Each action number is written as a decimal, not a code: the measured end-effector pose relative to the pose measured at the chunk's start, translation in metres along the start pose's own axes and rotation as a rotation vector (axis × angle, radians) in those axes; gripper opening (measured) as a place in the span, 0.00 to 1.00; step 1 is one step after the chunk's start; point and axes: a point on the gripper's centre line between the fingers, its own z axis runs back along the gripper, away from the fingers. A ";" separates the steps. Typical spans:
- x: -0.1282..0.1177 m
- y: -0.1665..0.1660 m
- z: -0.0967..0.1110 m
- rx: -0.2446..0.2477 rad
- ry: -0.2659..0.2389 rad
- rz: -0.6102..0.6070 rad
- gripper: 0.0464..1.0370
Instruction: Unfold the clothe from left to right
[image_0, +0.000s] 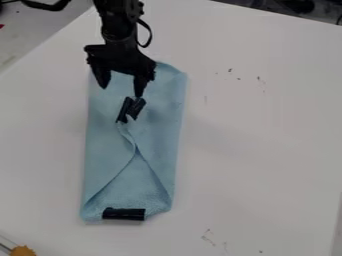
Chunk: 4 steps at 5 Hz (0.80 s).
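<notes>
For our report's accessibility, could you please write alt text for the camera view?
A black gripper, fingers open, is over the upper end of a folded light-blue cloth on a white table; black pieces sit near the cloth's centre and bottom edge.

Can't fully see the rounded orange object (23, 251), cut by the bottom edge; can't identify tiny dark specks (230, 70) on the white worktop (260, 145).

One fixed camera slants down at me (121, 92), so near that the table (260, 150) takes most of the frame.
</notes>
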 end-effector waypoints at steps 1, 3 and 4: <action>-0.009 -0.014 0.009 0.002 0.001 0.017 0.96; -0.027 -0.030 0.003 -0.058 0.030 0.032 0.96; -0.032 -0.036 -0.008 -0.085 0.055 0.032 0.96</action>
